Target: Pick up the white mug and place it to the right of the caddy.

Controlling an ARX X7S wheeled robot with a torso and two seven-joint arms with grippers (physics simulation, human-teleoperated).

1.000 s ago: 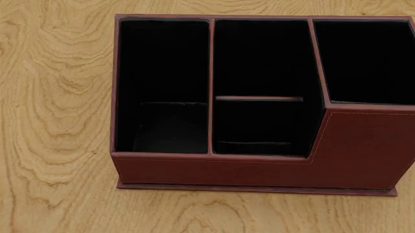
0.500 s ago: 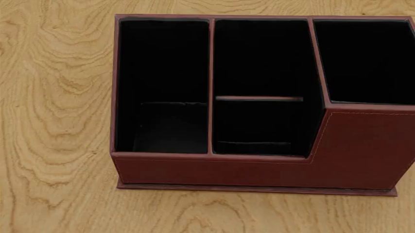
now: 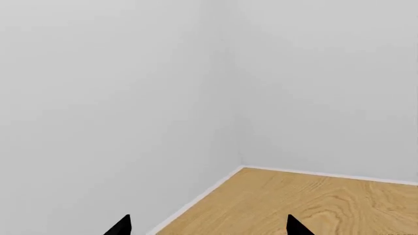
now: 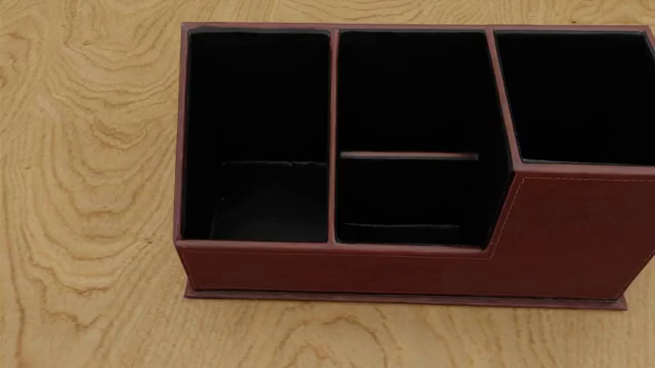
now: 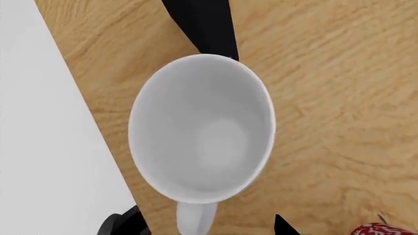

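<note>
Right gripper (image 5: 202, 223) directly over white mug (image 5: 201, 128), fingers apart, nothing clamped; grasp step pending. Next: descend, close on rim. Left gripper (image 3: 207, 226) apart, idle.

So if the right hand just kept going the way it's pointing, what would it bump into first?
Most likely the white mug: the right wrist view looks straight down into its open mouth, with the hand's dark fingertips at the frame edge. How far off the rim sits is unclear.
</note>
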